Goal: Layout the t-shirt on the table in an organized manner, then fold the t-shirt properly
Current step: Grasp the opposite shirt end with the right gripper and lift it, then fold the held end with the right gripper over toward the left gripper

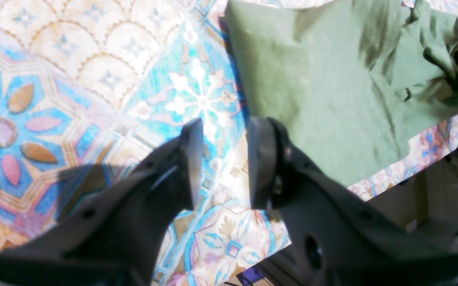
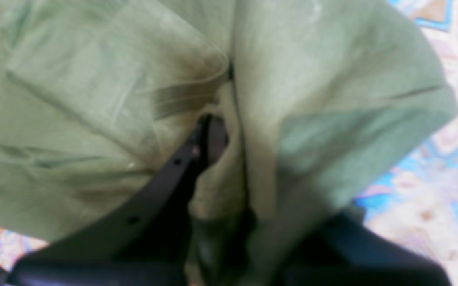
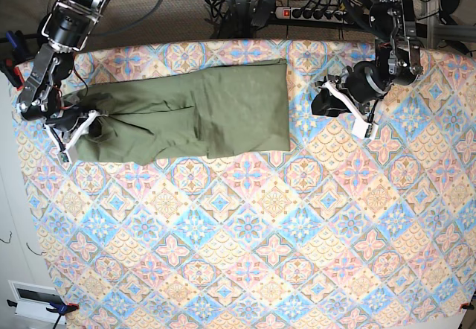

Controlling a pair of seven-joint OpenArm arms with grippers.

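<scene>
Now your right gripper (image 3: 91, 120) pinches the t-shirt (image 3: 201, 109), its fingertips buried in cloth.
Your left gripper (image 1: 221, 163) gapes empty beside the t-shirt, over the table (image 3: 245, 254).

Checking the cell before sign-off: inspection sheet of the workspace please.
Surface: table under a patterned cloth.
Job's things: green t-shirt lying lengthwise near the far edge, bunched at the right arm's end.
Clutter: nothing seen.
Grippers: right gripper shut on the t-shirt; left gripper open, empty, over bare cloth beside the shirt.
Cables: power strip and leads behind the table.
Surroundings: floor past the far edge, clamps at the table corners.
</scene>
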